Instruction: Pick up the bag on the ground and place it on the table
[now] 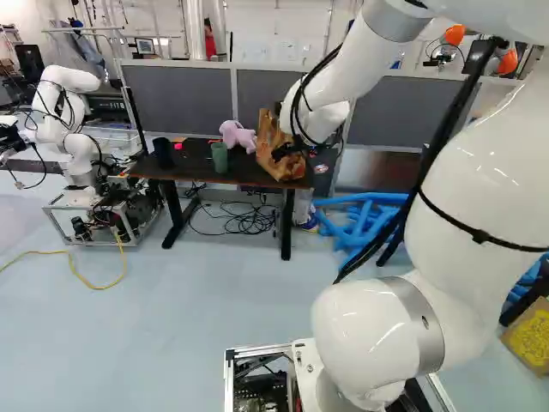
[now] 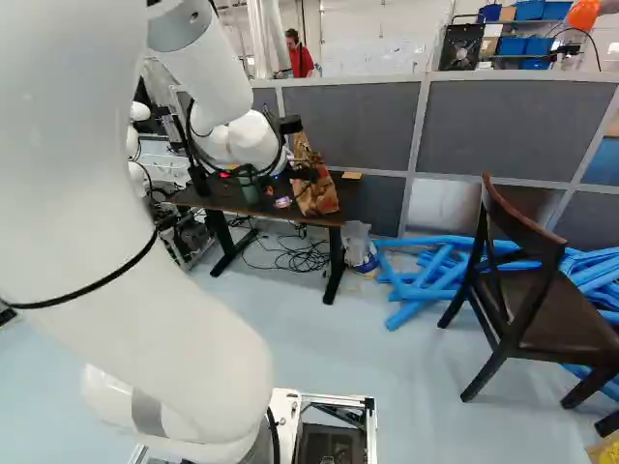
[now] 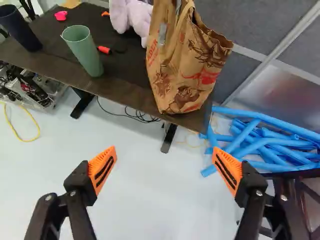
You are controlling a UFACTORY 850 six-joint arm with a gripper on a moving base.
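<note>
My gripper [image 1: 287, 153] is seen at the arm's end, over the table's right part in the left base view. In the wrist view the gripper [image 3: 164, 150] stands open, its orange pads wide apart with only floor behind the gap. A brown printed paper bag [image 3: 187, 65] stands upright on the dark table [image 3: 120, 89], at its end near the front edge. The bag is ahead of the fingers, and neither finger touches it. In the right base view the paper bag [image 2: 315, 184] shows just beyond the gripper.
On the table are a green cup [image 3: 84, 52], a dark cup [image 3: 20, 27] and a pink plush toy [image 1: 238, 135]. A pale plastic bag [image 2: 357, 242] is beside the table leg. Blue tubes [image 2: 435, 275] and a wooden chair [image 2: 527, 280] stand right; another robot [image 1: 67, 120] left.
</note>
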